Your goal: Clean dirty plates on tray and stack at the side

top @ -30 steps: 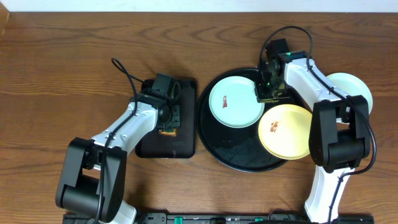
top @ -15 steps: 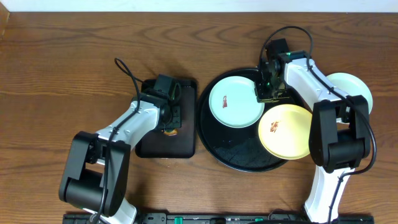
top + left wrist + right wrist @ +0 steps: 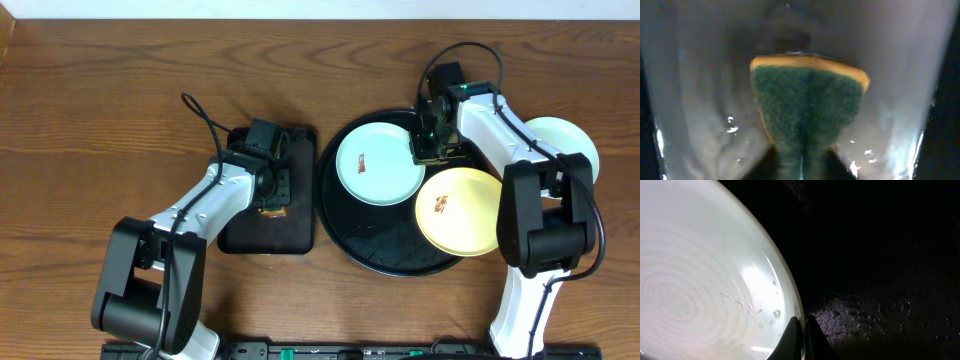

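A mint-green plate (image 3: 378,163) with a brown smear lies on the round black tray (image 3: 335,230). My right gripper (image 3: 428,150) is shut on its right rim; in the right wrist view the fingers (image 3: 802,330) pinch the plate's edge (image 3: 705,280) over the wet tray (image 3: 880,255). A yellow plate (image 3: 458,212) with a brown smear overlaps the tray's lower right rim. Another mint-green plate (image 3: 565,145) sits on the table at the right, partly behind the right arm. My left gripper (image 3: 802,167) is shut on a green-and-yellow sponge (image 3: 807,100), which is creased down the middle.
The sponge (image 3: 270,208) and left gripper are over a small rectangular black tray (image 3: 270,238) left of the round tray. Dark wood tabletop (image 3: 100,120) spreads to the left and back. A white wall edge runs along the far side.
The left gripper's fingers have closed on the sponge and the left arm has shifted slightly. The right arm and the plates have not moved.
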You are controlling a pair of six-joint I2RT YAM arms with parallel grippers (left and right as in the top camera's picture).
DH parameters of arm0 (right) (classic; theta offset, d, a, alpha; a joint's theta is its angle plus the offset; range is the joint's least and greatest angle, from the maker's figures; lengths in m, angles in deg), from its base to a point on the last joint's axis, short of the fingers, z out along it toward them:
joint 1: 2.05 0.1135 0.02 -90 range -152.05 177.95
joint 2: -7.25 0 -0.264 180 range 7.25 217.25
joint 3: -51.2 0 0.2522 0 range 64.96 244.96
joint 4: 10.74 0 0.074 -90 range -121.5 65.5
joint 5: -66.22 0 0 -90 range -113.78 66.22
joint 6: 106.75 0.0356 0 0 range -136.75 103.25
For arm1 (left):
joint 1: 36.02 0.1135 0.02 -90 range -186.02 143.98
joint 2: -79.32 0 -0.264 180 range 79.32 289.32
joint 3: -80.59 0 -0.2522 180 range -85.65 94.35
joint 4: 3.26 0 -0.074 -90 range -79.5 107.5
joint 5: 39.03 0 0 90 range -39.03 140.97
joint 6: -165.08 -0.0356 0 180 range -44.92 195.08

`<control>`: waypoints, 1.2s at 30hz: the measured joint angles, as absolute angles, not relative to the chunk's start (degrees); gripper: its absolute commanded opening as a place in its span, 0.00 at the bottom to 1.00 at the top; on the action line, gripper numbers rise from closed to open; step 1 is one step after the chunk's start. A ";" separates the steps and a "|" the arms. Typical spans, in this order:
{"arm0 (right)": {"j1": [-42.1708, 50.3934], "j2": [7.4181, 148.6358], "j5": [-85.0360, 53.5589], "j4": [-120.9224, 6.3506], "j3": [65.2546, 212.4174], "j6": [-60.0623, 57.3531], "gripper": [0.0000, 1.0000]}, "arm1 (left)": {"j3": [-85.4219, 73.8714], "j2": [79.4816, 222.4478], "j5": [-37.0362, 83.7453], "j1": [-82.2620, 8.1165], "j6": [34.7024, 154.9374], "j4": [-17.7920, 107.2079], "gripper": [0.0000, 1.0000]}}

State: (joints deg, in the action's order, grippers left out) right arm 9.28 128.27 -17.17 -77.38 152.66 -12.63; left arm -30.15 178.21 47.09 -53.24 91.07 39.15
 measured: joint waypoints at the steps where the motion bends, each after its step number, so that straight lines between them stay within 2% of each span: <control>1: 9.28 128.27 -17.17 -77.38 152.66 -12.63 0.01 | -30.15 178.21 47.11 -53.24 90.70 39.10 0.07; 11: 9.28 128.27 -17.15 -77.38 152.66 -12.65 0.02 | -30.12 175.54 51.79 -53.21 90.68 41.29 0.07; 15: 9.28 128.27 -17.19 -77.43 152.66 -12.68 0.05 | -29.69 171.72 53.84 -53.21 90.68 42.27 0.07; 27: 9.28 128.27 -17.41 -77.58 152.66 -12.72 0.08 | -10.23 170.30 55.22 -53.21 90.66 64.02 0.07; 36: 9.28 128.27 -17.41 -77.58 152.66 -12.72 0.09 | -6.98 173.03 54.13 -53.19 90.07 67.12 0.07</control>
